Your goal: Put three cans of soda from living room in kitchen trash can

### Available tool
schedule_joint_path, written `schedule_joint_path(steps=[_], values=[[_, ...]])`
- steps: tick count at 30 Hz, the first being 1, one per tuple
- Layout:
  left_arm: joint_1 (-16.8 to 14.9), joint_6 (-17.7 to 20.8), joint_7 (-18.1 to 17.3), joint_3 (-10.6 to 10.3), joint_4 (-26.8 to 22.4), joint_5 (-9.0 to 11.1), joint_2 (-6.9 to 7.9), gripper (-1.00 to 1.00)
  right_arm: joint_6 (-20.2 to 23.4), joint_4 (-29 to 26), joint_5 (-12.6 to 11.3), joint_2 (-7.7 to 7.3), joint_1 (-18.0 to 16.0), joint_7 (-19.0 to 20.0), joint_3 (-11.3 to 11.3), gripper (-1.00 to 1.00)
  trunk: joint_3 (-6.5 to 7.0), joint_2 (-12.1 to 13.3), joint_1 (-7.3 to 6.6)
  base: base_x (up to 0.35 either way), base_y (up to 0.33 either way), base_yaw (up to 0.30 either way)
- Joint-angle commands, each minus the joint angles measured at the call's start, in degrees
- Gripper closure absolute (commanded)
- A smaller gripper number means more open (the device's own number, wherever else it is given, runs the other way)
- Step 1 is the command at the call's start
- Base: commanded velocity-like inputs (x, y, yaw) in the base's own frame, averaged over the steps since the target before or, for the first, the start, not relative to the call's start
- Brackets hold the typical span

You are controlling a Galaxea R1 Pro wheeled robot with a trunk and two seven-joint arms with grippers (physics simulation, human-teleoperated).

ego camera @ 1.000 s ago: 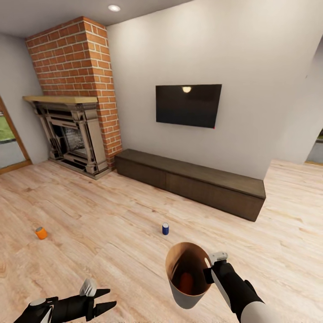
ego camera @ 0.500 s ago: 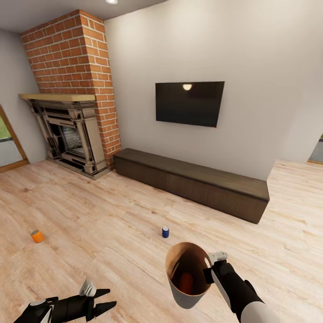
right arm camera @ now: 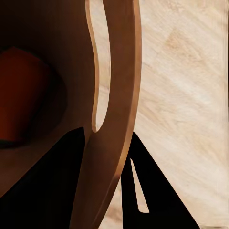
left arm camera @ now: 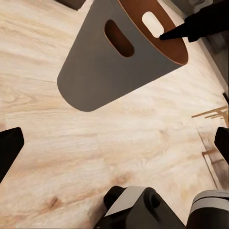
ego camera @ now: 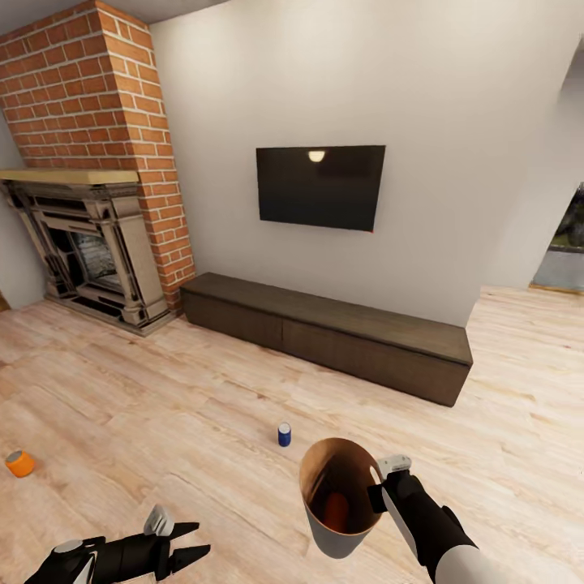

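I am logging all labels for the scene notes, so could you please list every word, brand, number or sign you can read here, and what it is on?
None can be read.
Blue can: too small to show any print.
Orange can on the floor: too small to tell.
Trash can: plain grey wall, no label.
TV: dark screen, no text.

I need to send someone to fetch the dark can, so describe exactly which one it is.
Find the long dark wood cabinet under the wall TV. On the plank floor in front of it stands a small dark blue can with a silver top, upright. The other loose can, far off toward the fireplace side, is orange.
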Motion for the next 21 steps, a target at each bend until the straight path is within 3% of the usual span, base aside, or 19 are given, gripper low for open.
schedule_joint_path(steps=[1, 21], values=[[0.0, 0.0, 0.0, 0.0, 0.0, 0.0, 0.00, -1.00, 0.0, 0.0, -0.3, 0.01, 0.0, 0.0, 0.0, 1.00, -0.02, 0.0, 0.00, 0.069, 0.000, -0.275], [0.0, 0.0, 0.0, 0.0, 0.0, 0.0, 0.00, -1.00, 0.0, 0.0, -0.3, 0.01, 0.0, 0.1, 0.0, 1.00, -0.65, 0.0, 0.00, 0.011, 0.000, -0.285]])
